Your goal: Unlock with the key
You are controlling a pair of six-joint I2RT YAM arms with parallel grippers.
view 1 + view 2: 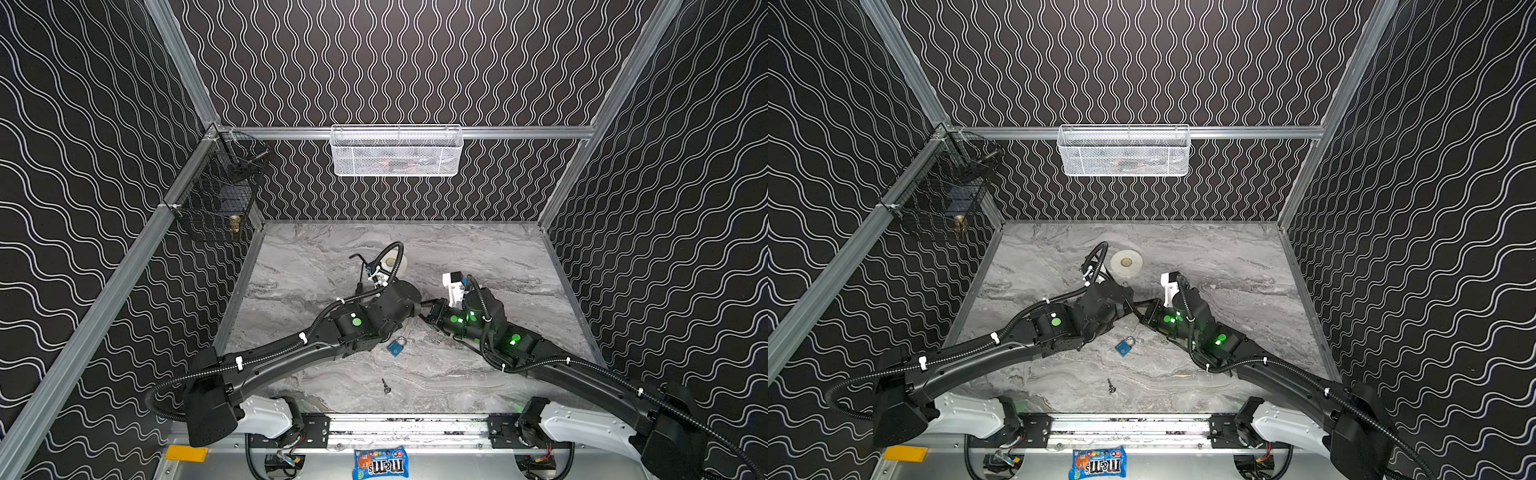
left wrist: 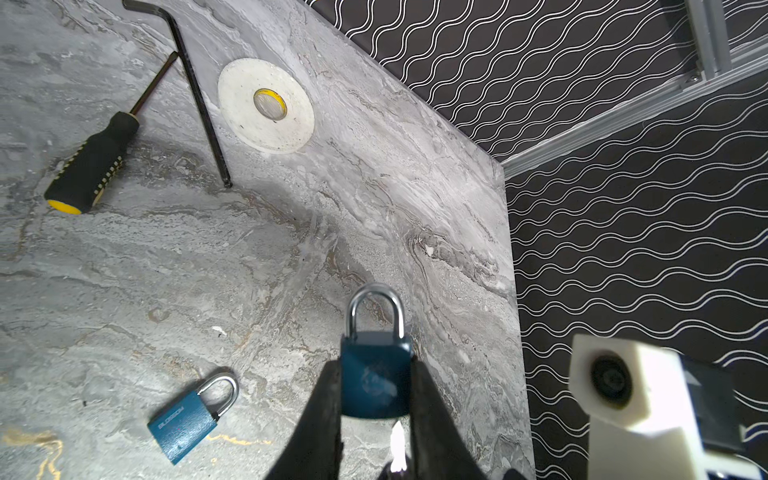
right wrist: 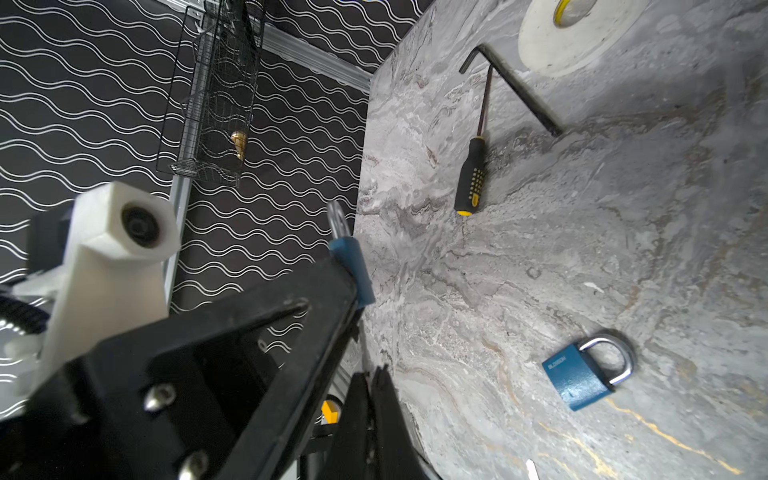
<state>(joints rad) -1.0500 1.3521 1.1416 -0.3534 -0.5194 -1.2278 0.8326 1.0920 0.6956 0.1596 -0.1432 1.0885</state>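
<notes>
Padlock [image 2: 375,386], blue body, steel shackle closed. It is pinched across its narrow edges between the fingers [image 2: 322,409] of the left gripper [image 2: 375,368] and held clear of the table [image 1: 498,257]. It is shown low and centre in the left wrist view, and edge-on just left of centre in the right wrist view.

Black wire basket [image 1: 216,195]: hung on the left wall rail, upper left of both top views. A small brass-coloured item [image 1: 235,224] is seen inside.

Screwdriver [image 2: 93,166], black and yellow handle: laid flat on the table, upper left of the left wrist view, its tip right at the hex key.

Hex key [image 2: 199,104]: laid flat between the screwdriver and the tape roll.

Tape roll [image 2: 241,104], white: laid flat just beside the hex key.

Candy bag [image 1: 380,463]: placed at the bottom edge, centre, in both top views.

Key [image 1: 386,386]: laid on the table, lower centre of both top views, apart from both grippers.

Second padlock [image 1: 395,347], blue, shackle closed: laid flat at the centre of both top views, between the key and the wrists.

White mesh basket [image 1: 397,151]: hung on the back rail, upper centre.

Right gripper [image 3: 374,401]: fingers pressed together, low centre of the right wrist view, close under the held padlock. A bright metal sliver [image 2: 397,446] is seen beneath that padlock; what it is cannot be told.
</notes>
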